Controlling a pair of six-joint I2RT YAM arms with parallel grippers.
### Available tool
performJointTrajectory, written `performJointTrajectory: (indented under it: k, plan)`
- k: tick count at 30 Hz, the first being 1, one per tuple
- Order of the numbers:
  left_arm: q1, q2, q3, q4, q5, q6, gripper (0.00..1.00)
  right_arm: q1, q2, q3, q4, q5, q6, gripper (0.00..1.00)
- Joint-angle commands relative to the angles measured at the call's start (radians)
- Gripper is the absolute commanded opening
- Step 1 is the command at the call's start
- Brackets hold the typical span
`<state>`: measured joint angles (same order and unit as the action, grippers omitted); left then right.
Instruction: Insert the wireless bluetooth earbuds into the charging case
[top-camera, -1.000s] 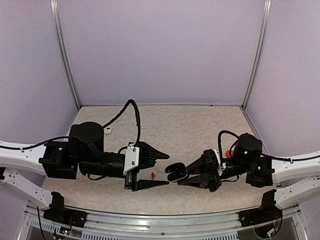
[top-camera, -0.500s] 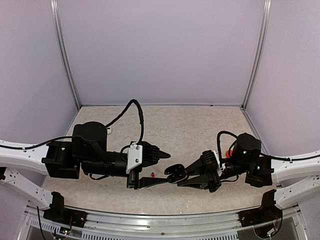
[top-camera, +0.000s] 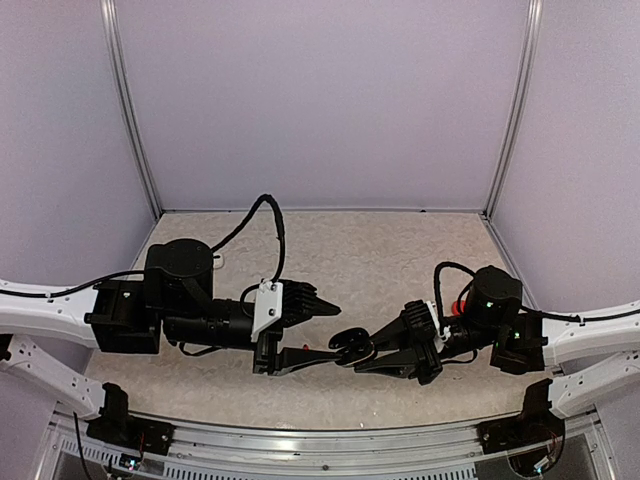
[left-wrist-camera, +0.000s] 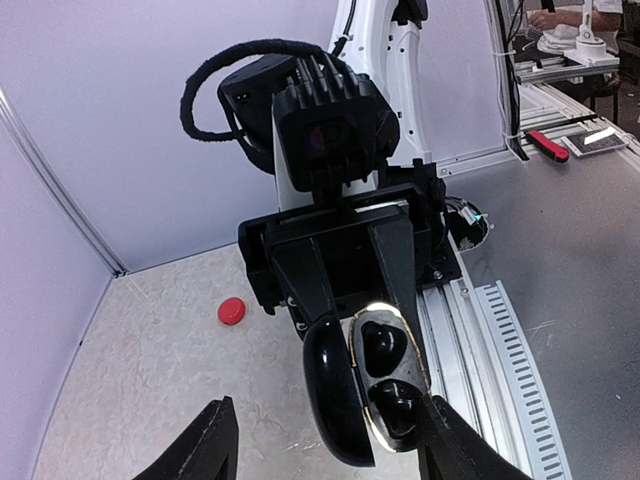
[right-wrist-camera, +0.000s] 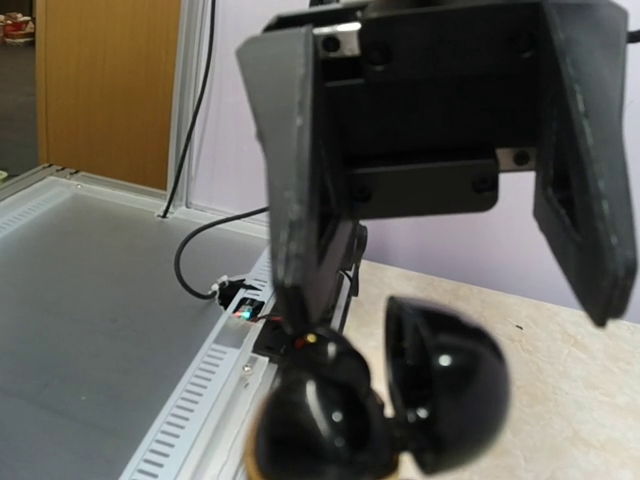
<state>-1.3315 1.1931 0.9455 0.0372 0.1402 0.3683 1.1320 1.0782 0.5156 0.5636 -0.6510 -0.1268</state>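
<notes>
At the near centre of the speckled beige table (top-camera: 380, 250): an open case is held up between the two arms.

From above, the right gripper (top-camera: 370, 352) is clamped on a glossy black pebble-shaped charging case (top-camera: 348, 346) with its lid hinged open. The left gripper (top-camera: 336, 330) stands about half open with nothing gripped, its near finger just beside the case. Both wrist views look into the case, where a gold-rimmed base appears to hold two rounded black earbuds (left-wrist-camera: 384, 346) in its wells, though this is not certain. The left one also shows a red round object (left-wrist-camera: 232, 311) on the table by the right arm. The right wrist view gives only a blurred look inside. Against one second ago, the left gripper has moved right toward the case and narrowed slightly. The tiny red earbud that then lay between its fingers is still just visible from above.
</notes>
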Motion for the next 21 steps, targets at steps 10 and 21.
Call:
performJointTrajectory:
  k: [10,21]
  plan:
    - [0.017,0.040,-0.009,0.024,-0.024,-0.012,0.59,0.008,-0.021,0.031,-0.001,-0.021,0.002,0.00]
    - [0.016,0.079,0.007,-0.007,-0.036,-0.001,0.56,0.008,-0.061,0.017,0.015,-0.009,0.019,0.00]
